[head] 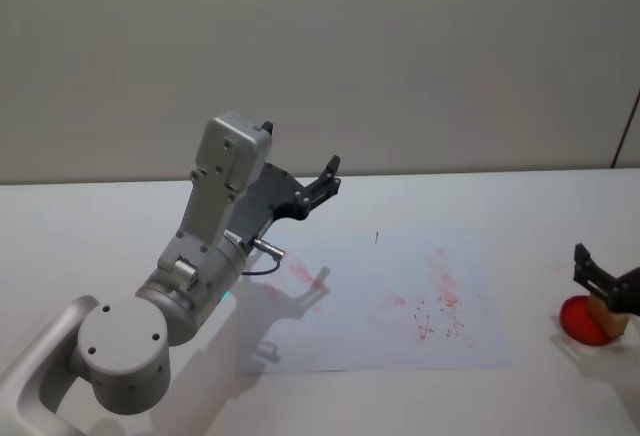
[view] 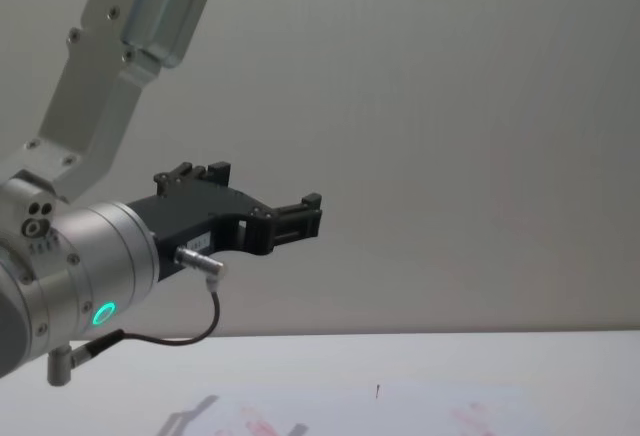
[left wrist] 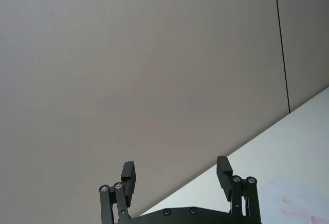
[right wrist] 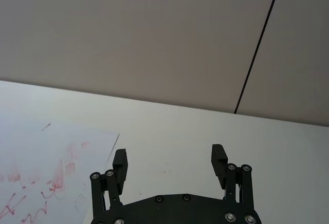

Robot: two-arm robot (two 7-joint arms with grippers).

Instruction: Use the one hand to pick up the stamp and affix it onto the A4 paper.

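Well, my right gripper [head: 601,279] sits at the far right edge of the table [head: 100,226], its black fingers [right wrist: 120,160] spread wide apart. From its own wrist camera I see pale tabletop between them. Just below it in the head view lies the stamp [head: 609,316], a small tan block resting against a round red pad [head: 582,322]. I cannot tell whether my fingers touch the stamp, but they are not pinched on it.

The stamp and pad are well to the right of the paper [head: 400,331], with bare table between them. The paper lies flat in the middle of the table, smeared with red-pink ink marks and carrying one tiny dark mark near its far edge.

My left gripper [head: 326,180] is raised in the air above the paper's left side, pointing up and away toward the wall [head: 400,56]. Its fingers are also spread, gripping nothing, and a green ring [view: 103,313] glows on its wrist.
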